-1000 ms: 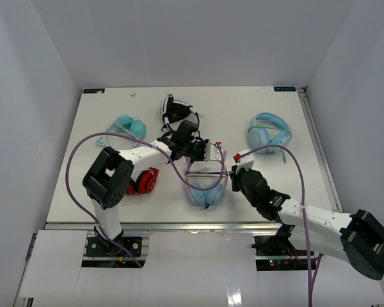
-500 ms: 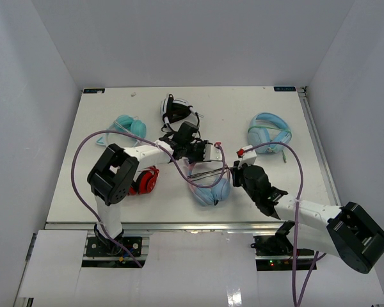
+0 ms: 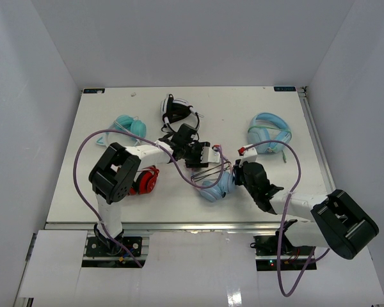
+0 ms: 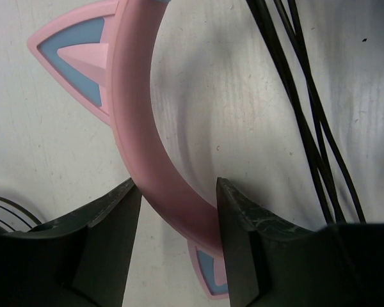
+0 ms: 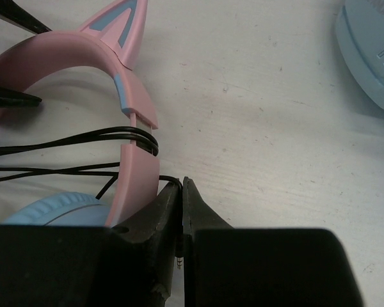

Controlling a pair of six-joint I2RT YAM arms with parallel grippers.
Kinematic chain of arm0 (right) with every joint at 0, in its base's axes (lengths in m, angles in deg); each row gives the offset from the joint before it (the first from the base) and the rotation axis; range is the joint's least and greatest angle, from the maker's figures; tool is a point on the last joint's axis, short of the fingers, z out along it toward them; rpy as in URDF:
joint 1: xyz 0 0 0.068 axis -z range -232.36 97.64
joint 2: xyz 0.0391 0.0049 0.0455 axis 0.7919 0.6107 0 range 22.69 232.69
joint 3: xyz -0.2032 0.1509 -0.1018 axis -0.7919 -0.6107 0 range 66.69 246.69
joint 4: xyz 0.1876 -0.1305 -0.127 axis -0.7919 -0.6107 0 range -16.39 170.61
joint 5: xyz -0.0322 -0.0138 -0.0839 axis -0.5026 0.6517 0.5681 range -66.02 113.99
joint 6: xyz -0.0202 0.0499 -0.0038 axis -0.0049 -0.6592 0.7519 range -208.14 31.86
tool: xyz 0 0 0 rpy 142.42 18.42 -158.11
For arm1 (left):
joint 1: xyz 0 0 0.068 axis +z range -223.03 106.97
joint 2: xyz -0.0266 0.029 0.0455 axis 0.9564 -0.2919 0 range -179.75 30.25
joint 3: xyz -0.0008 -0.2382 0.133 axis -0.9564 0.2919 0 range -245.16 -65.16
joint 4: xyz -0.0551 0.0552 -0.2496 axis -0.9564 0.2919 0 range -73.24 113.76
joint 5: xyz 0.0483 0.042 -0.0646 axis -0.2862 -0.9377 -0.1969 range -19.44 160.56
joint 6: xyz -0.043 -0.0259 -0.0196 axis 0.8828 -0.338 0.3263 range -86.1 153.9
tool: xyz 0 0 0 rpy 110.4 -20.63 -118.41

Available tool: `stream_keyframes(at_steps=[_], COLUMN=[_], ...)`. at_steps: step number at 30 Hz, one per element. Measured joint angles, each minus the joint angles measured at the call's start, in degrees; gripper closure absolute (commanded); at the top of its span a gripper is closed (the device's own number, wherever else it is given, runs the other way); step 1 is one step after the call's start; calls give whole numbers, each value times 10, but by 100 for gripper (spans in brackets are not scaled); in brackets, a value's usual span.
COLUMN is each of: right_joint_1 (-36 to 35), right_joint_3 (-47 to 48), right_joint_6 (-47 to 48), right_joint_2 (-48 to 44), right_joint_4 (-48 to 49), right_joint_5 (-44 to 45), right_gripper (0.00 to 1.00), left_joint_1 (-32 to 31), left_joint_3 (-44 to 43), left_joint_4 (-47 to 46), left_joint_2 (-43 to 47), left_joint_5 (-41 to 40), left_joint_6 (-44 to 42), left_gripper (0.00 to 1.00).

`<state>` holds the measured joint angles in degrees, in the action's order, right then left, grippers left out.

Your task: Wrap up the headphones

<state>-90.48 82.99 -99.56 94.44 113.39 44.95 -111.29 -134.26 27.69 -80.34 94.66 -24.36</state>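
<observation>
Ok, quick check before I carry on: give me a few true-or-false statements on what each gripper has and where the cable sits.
1. The left gripper has the pink headband between its fingers. True.
2. The right gripper is wide open. False: it is shut on the black cable.
3. Strands of cable cross the headband. True.
4. The headphones lie on top of the light blue pair. False: the two lie apart.

headphones [image 3: 216, 187] on table [image 3: 243, 109] | left pincer [image 4: 176, 192] astride headband [image 4: 137, 141] | right pincer [image 5: 181, 188] at right
</observation>
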Motion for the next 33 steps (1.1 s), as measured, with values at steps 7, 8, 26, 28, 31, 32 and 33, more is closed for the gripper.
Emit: stream_keyframes(at_steps=[7,8,26,28,31,32,33], right_joint_1=[22,26,80,80,81,82,82], right_joint_3=[1,1,44,48,58,63,68], right_joint_6=[1,1,9,9,12,12,13], right_joint_2=[35,40,109,111,116,119,122], right_joint_4=[15,17,46,48,47,46,46], right_joint_5=[-14,-15,-27,-28,-28,-28,-28], right_gripper=[84,81,56,56,56,55,55], left_joint_1=[1,2,3,3,3,3,3], left_joint_3=[13,14,30,30,30,31,31], left_joint_4=[-19,-21,-36,-36,-36,-37,-37], left_joint_2=[5,8,57,61,72,76,81], left_joint_5=[6,6,24,30,39,41,43], left_joint_6=[1,2,7,8,13,16,18], left_gripper=[29,27,16,16,16,15,9])
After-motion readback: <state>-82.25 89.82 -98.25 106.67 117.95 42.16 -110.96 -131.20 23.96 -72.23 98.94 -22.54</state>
